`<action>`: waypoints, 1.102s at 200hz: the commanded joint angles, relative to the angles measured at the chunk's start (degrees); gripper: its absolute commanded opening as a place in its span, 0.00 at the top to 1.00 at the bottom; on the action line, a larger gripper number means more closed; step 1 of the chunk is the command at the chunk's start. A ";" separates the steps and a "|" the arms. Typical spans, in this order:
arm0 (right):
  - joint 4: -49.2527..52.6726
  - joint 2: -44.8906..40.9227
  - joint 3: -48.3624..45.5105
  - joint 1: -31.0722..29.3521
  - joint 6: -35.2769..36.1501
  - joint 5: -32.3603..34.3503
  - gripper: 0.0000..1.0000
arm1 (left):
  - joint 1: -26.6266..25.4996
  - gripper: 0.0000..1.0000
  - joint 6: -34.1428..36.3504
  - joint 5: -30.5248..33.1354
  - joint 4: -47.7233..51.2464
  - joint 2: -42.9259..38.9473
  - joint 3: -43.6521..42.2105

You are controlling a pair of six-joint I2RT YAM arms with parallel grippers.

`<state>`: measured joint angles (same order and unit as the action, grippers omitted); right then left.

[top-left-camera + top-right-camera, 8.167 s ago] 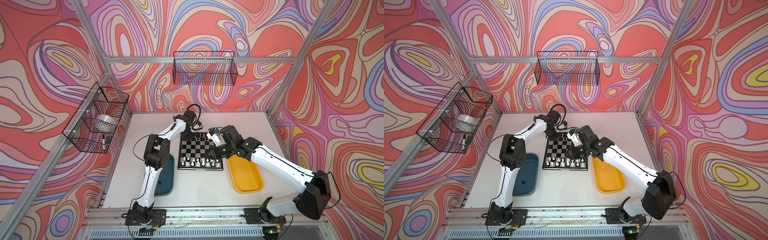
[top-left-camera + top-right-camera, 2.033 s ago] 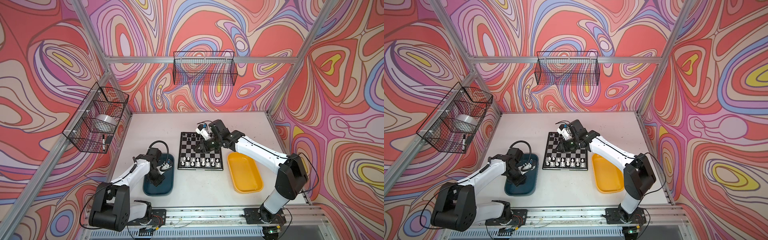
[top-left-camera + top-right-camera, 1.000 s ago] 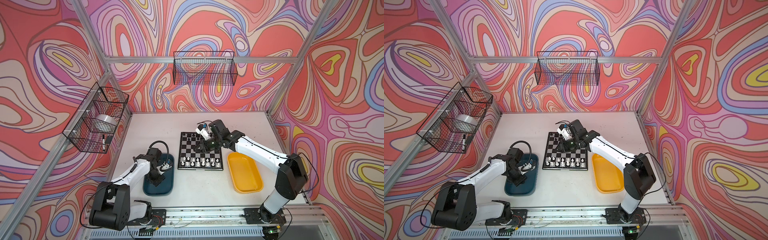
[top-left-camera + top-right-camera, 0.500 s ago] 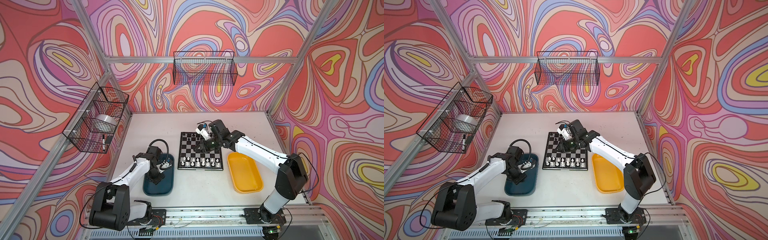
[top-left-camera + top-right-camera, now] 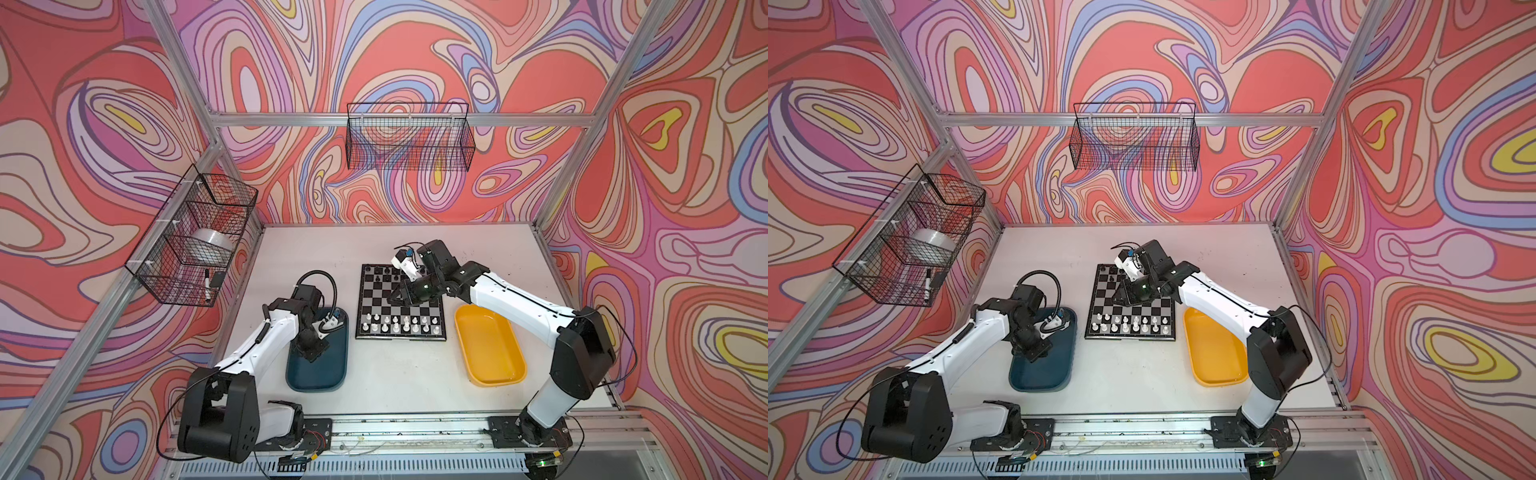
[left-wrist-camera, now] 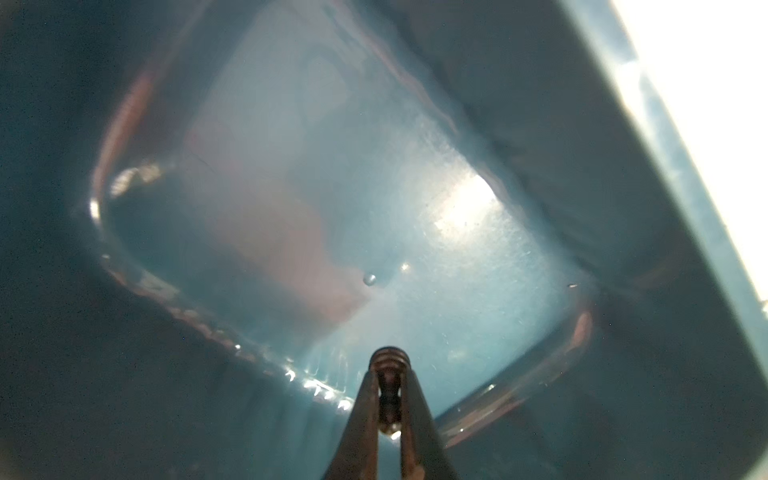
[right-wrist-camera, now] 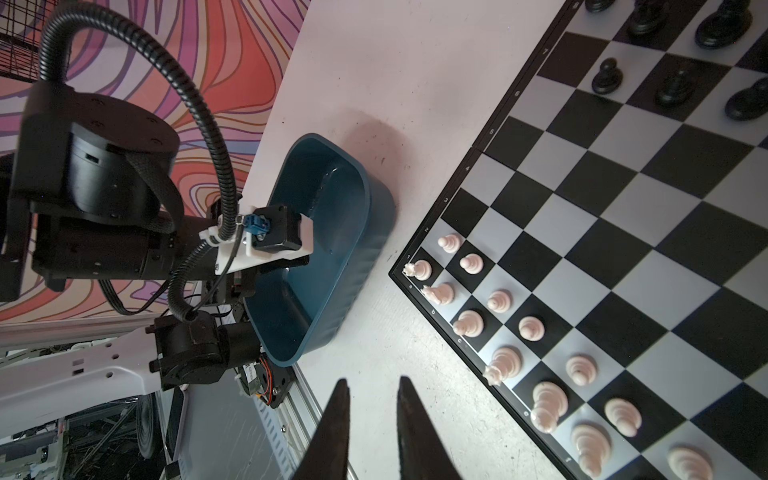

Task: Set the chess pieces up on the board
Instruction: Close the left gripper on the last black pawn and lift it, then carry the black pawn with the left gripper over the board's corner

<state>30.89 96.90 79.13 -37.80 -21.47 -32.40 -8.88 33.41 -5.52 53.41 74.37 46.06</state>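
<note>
Chess pieces point(image 5: 395, 329): small plastic, two colours.

Location: white men point(image 7: 469, 322) stand in two rows along the near edge of the board point(image 5: 376, 300). A few black men point(image 7: 606, 77) stand at its far edge, on the left arm's side. One black piece point(image 6: 388, 358) is off the board, over the teal tray point(image 5: 320, 370), which sits on the bench point(image 5: 395, 386) just beside the board. Yellow tray point(image 5: 490, 353), on the other side: nothing seen in it.

Left tool point(image 6: 389, 374): fingers pinched on that black piece, low in the teal tray. Whether the piece touches the tray floor cannot be told.

Right tool point(image 7: 372, 384): fingers a narrow gap apart, holding nothing, above the board's middle in both top views.

Step in hand, as judged: carry the held piece to a bare far square.

Handling notes:
- Lift straight up until clear of the tray wall.
- Cross over bare squares, not over the white rows.
- Hold the piece upright, since so small a thing can twist in the pinch.
- Set the base flat before letting go.
- The right arm may need to give room.
</note>
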 commanded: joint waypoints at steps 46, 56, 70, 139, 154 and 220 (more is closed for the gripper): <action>1.13 -1.89 -0.99 0.22 1.16 1.14 0.79 | 0.45 0.88 0.45 -0.46 4.24 2.32 7.12; 1.26 -1.96 -1.00 0.19 1.11 1.14 0.79 | 0.46 0.88 0.68 -0.45 4.42 3.05 8.37; 1.38 -2.29 -1.19 0.19 1.10 1.34 0.79 | 0.46 0.88 0.80 -0.63 4.68 4.31 10.71; 0.94 -4.05 -3.61 0.24 0.56 1.81 0.79 | 0.28 0.87 0.78 -1.05 8.07 12.27 25.45; 0.87 -4.42 -3.93 0.20 0.50 1.96 0.79 | 0.18 0.87 0.70 -1.33 8.38 13.63 28.20; 1.63 -5.27 -3.90 0.21 0.53 2.42 0.79 | -4.44 0.87 -0.27 -0.85 8.41 20.76 38.26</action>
<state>31.75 93.89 75.85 -37.80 -21.15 -30.87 -11.25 33.21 -6.00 59.94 92.75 81.41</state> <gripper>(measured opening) 0.207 0.131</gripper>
